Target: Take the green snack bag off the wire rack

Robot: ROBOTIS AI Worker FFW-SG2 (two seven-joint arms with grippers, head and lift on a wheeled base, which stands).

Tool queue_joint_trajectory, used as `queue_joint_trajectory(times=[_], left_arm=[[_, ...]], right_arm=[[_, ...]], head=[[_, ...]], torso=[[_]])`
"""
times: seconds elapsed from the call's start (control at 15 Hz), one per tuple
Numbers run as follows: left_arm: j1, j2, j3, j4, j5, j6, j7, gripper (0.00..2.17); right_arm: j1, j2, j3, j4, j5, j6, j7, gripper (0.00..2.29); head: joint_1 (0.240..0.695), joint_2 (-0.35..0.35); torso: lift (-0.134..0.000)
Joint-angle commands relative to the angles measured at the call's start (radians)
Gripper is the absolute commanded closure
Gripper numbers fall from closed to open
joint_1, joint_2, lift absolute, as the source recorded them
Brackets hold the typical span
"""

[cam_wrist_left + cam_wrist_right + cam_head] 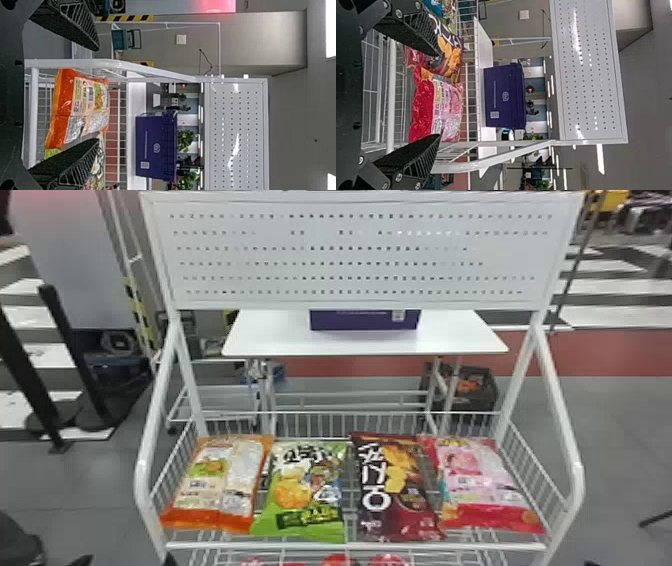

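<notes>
Green bag: on the wire rack, we see, between orange bag and brown bag
Left tool: apart
Right tool: apart

An orange bag lies beside the partly hidden green snack bag in the wire rack.

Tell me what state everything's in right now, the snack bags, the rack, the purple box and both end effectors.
Green snack bag: still to be taken off, lying in the rack's basket
Orange bag: lying in the basket
Dark red bag: lying in the basket
Pink bag: lying in the basket
Wire rack: standing, loaded
Purple box: resting on the white table
Left end effector: open, empty
Right end effector: open, empty
</notes>
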Motion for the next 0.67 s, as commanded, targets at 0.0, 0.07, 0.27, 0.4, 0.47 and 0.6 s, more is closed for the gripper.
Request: queue_joint_trajectory(times=[0.0, 0.07, 0.27, 0.4, 0.47, 0.6], left_arm=[[0.000, 0.000, 0.000, 0.000, 0.000, 0.000, 0.000, 0.06], [0.000, 0.000, 0.000, 0.000, 0.000, 0.000, 0.000, 0.07], [0.003, 0.000, 0.000, -0.003, 0.000, 0.000, 0.000, 0.07], [0.005, 0.000, 0.000, -0.005, 0.000, 0.000, 0.000, 0.07], [0.006, 0.000, 0.000, -0.006, 0.000, 0.000, 0.000, 0.07], [0.005, -0.002, -0.005, -0.005, 0.000, 0.000, -0.006, 0.07]], right_arm=[[0.000, 0.000, 0.001, 0.000, 0.000, -0.002, 0.000, 0.17], [0.000, 0.000, 0.001, 0.000, 0.000, 0.001, 0.000, 0.17], [0.000, 0.000, 0.001, 0.000, 0.000, 0.001, 0.000, 0.17], [0.000, 0.000, 0.001, 0.000, 0.000, -0.002, 0.000, 0.17], [0.000, 0.000, 0.001, 0.000, 0.000, 0.001, 0.000, 0.17], [-0.002, 0.002, 0.001, 0.000, 0.000, 0.001, 0.000, 0.17]], head=[[0.499, 0.000], [0.499, 0.000], [0.499, 0.000], [0.499, 0.000], [0.499, 0.000], [0.499, 0.000]], torso=[[0.000], [0.000], [0.000], [0.000], [0.000], [0.000]])
